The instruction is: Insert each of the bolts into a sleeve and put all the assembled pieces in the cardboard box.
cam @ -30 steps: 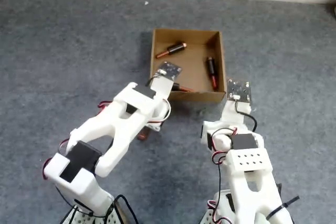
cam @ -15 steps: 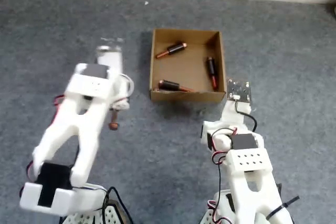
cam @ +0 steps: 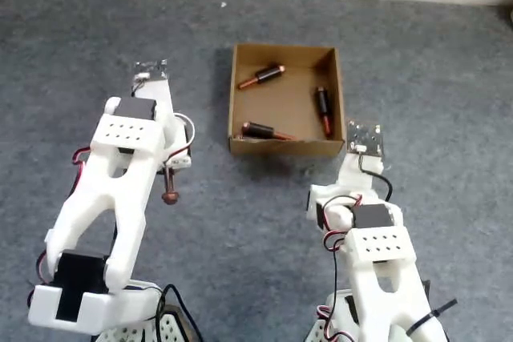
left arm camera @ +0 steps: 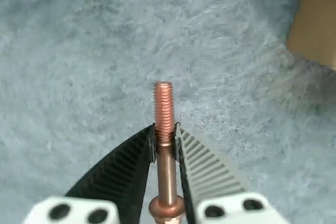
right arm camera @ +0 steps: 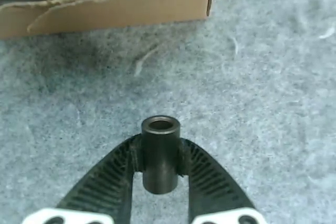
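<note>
- Our left tool (left arm camera: 165,130) is pinching a copper bolt (left arm camera: 164,103) by its shank. The threaded end sticks out past the fingertips and the flanged head sits back between the fingers, toward the wrist.
- In the high view the bolt's head (cam: 169,195) shows just under the left arm, above the grey tabletop (cam: 80,38).
- Our right tool (right arm camera: 160,144) is clamped on a short black sleeve (right arm camera: 159,166), held upright with its open bore facing up, just above the tabletop.
- The cardboard box (cam: 284,147) sits open-topped on the tabletop, straight ahead of the right tool and near it. It is off to the right of the left tool, a little apart.
- From the right wrist, the box's near wall (right arm camera: 105,9) and one corner stand just beyond the sleeve.
- The box holds three assembled pieces, each a bolt inside a black sleeve:
- the first piece (cam: 261,76) lies slanted toward the far-left corner;
- the second piece (cam: 323,110) lies along the right wall;
- the third piece (cam: 267,131) lies against the wall nearest our tools.
</note>
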Available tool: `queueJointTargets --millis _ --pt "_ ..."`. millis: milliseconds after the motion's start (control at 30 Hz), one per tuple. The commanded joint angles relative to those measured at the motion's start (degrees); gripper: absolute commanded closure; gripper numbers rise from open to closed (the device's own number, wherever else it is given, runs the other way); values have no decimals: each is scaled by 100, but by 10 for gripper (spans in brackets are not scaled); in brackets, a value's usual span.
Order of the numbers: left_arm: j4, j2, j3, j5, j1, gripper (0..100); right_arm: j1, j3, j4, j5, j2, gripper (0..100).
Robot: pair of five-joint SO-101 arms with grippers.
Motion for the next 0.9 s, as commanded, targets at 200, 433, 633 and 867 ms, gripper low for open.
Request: queueJointTargets --millis 200,433,633,867 --pt "-404 -251 -48 4774 -31 992 75 -57 -180 -44 -171 993" --pt "-870 -207 -22 6936 -31 989 75 -57 -180 -44 -171 993" --pt "-870 -207 -22 6936 -22 902 75 -48 -180 -44 -171 993" --pt "-870 -242 -22 6945 -22 715 75 -31 -180 -44 -180 993"
